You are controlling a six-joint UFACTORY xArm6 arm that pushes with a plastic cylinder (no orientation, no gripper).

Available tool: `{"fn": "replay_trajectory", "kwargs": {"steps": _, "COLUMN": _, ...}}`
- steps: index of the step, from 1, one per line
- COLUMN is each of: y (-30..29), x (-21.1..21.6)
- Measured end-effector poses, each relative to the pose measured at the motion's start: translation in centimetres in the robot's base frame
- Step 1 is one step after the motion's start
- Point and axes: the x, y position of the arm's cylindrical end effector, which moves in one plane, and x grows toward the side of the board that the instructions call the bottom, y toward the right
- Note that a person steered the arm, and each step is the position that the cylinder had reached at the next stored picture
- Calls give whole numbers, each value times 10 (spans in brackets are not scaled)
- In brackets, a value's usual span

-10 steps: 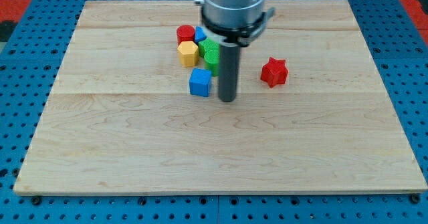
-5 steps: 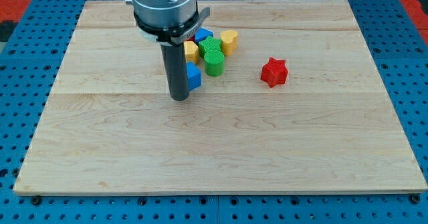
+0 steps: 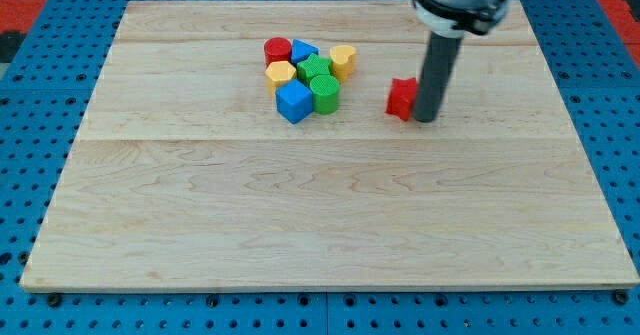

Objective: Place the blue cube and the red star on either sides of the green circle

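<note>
The blue cube (image 3: 293,102) sits on the wooden board (image 3: 330,225), touching the left side of the green circle (image 3: 325,93). The red star (image 3: 401,98) lies to the right of the green circle with a gap between them. My tip (image 3: 426,119) is down on the board, right against the red star's right side, and the rod hides part of the star.
Behind the green circle is a tight cluster: a red cylinder (image 3: 277,50), a blue block (image 3: 303,52), a yellow hexagon (image 3: 281,74), a green star-like block (image 3: 313,70) and a yellow block (image 3: 343,61).
My tip has moved from the blue cube's left side across to the red star's right side. The blue cube has shifted right against the green circle. The red star has slid slightly left.
</note>
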Motion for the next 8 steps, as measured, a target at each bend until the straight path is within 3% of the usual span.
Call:
{"fn": "replay_trajectory", "kwargs": {"steps": 1, "y": -31, "x": -3}}
{"fn": "replay_trajectory", "kwargs": {"steps": 2, "y": 34, "x": -8}}
{"fn": "replay_trajectory", "kwargs": {"steps": 3, "y": 69, "x": -41}}
{"fn": "replay_trajectory", "kwargs": {"steps": 5, "y": -5, "x": -40}}
{"fn": "replay_trajectory", "kwargs": {"steps": 8, "y": -54, "x": -40}}
